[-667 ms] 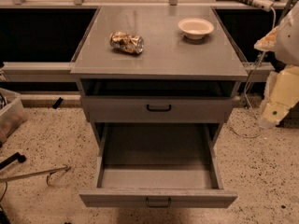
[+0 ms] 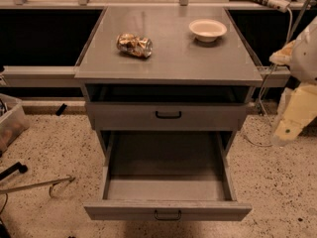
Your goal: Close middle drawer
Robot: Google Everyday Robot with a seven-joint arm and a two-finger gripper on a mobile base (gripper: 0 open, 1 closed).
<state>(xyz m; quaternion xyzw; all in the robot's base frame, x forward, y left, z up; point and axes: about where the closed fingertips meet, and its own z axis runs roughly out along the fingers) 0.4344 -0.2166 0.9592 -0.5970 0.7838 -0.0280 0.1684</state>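
The middle drawer (image 2: 167, 211) is a grey metal drawer with a small black centre handle (image 2: 167, 215). It stands pulled far out towards me, and its deep plain tray (image 2: 167, 162) is empty. The top drawer (image 2: 167, 116) above it is pushed in. The lowest drawer is hidden under the open one. My cream-coloured arm hangs at the right edge of the view. Its gripper (image 2: 286, 132) is to the right of the cabinet, higher than the top drawer and touching neither drawer.
On the cabinet top (image 2: 168, 63) lie a crushed can (image 2: 134, 44) and a white bowl (image 2: 207, 29). A cable runs down the floor at right (image 2: 257, 133). A plastic bin (image 2: 10, 123) and a metal rod (image 2: 34, 185) are on the speckled floor at left.
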